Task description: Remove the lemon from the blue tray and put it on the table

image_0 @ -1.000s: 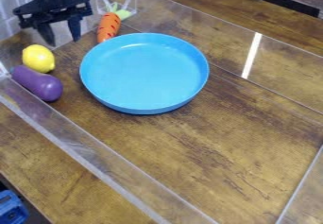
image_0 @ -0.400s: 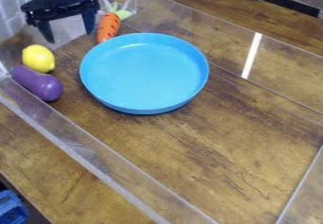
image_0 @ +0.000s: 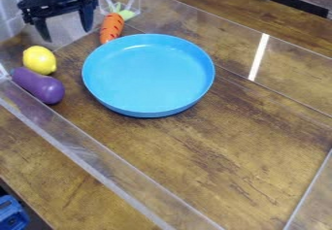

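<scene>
Lemon [image_0: 39, 60]: you are looking at it lying on the surface [image_0: 195, 166], outside the blue tray [image_0: 148, 74], well to the tray's left and near the clear raised edge. Its long axis is running roughly up and down the picture, tilted a little. It is touching nothing that grips it.

Eggplant [image_0: 38, 86]: sitting just in front of the lemon, nearer the camera, close beside it or touching; you cannot tell which.

Blue tray: lying flat at the middle of the surface, holding nothing. Its whole blue floor is showing bare.

Carrot [image_0: 112, 26]: lying beyond the tray's rim, green top pointing away from the camera, outside the tray.

Gripper [image_0: 61, 22]: hanging at the far left, above and beyond the lemon, apart from it. Its jaws are standing wide apart and gripping nothing.

Judgement: the lemon is already resting where the task wants it, so you are likely facing only a withdrawal. The lemon lies toward the camera from the jaws; any move away from it is keeping it undisturbed.
</scene>
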`<state>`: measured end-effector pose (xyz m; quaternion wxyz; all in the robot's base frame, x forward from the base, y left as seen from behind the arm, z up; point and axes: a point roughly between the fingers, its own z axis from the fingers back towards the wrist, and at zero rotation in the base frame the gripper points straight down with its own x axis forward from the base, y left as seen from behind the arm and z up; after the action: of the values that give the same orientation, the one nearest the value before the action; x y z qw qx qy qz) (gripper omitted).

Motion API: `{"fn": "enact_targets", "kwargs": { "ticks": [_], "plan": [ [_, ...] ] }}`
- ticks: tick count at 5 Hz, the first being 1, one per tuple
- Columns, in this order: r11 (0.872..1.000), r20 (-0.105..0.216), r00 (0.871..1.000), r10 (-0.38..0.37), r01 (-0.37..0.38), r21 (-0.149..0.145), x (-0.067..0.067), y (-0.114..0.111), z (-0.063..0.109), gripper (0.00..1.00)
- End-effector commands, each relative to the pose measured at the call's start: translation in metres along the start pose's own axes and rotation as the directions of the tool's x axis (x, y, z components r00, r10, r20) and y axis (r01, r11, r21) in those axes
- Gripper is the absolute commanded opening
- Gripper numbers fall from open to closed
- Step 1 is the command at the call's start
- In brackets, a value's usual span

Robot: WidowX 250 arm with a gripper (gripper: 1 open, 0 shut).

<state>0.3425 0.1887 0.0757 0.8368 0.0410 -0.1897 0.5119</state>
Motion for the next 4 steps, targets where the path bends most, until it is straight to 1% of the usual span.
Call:
{"fn": "enact_targets", "kwargs": {
  "ticks": [1,2,3,4],
  "plan": [
    [0.999,0.053,0.998,0.043,-0.042,-0.02,0.012,-0.016,0.019,1.0],
    [0.997,0.058,0.995,0.076,-0.076,-0.009,0.006,-0.016,0.008,1.0],
    [0.994,0.064,0.992,0.106,-0.107,0.001,0.002,-0.014,-0.004,1.0],
    [0.983,0.069,0.982,0.178,-0.18,0.022,0.003,-0.011,-0.006,1.0]
  ]
}}
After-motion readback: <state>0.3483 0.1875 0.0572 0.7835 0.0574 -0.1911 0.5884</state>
